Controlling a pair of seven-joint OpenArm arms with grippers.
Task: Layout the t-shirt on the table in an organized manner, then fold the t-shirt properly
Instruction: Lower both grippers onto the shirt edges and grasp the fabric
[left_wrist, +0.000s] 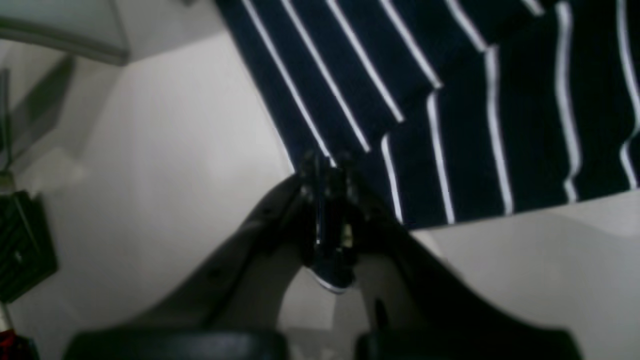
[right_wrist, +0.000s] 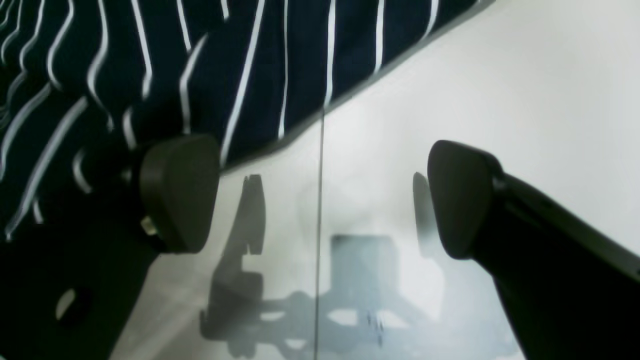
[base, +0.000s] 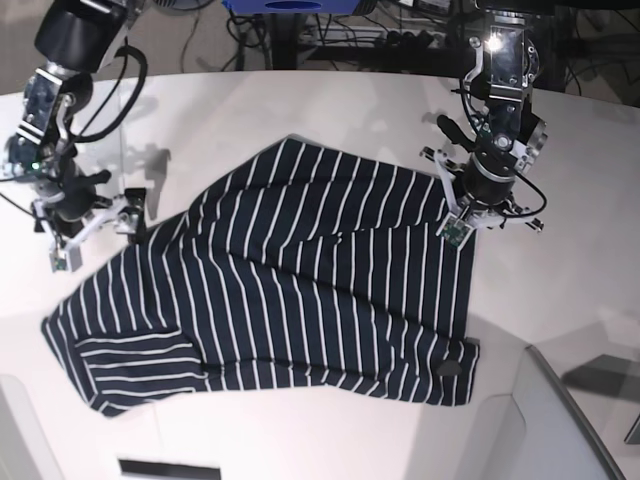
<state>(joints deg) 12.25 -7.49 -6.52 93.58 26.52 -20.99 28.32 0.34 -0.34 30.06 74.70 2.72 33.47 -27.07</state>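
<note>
We see the soft dark navy t-shirt with thin white stripes (base: 300, 290) spread, rumpled and partly folded, across the middle of the smooth white tabletop (base: 560, 150). At its 2 o'clock corner our left pincer (left_wrist: 327, 200) is clamped on a fold of the cloth. At 10 o'clock our right pincer (right_wrist: 320, 200) gapes wide beside the hem, holding nothing.
</note>
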